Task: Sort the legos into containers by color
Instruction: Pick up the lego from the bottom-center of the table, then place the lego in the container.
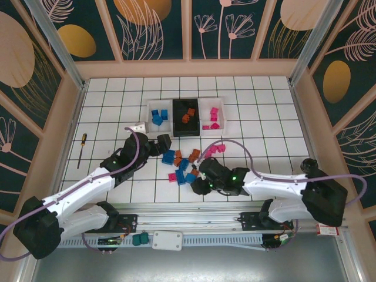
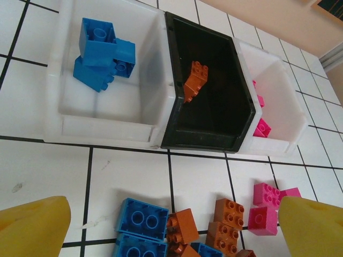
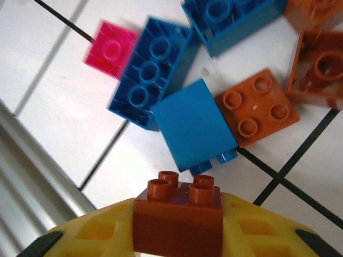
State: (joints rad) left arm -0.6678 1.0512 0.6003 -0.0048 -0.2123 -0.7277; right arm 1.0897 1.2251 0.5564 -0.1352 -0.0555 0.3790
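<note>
My right gripper (image 3: 179, 235) clamps an orange-brown brick (image 3: 178, 211), bound for the black tray (image 1: 187, 130) at twelve o'clock; left gripper (image 1: 160, 144) hangs released.

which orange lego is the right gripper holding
The orange-brown brick clamped between the right gripper's yellow fingers; the other orange ones lie loose on the tiles or in the black tray.

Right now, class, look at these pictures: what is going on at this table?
Lego bricks are being sorted by colour. The right gripper grips an orange-brown brick beside the loose pile. The left gripper hangs open, empty, over the pile. Already sorted: blue bricks in the left white tray, orange-brown in the black tray, pink in the right white tray. Many bricks of all three colours lie unsorted on the tiles.
</note>
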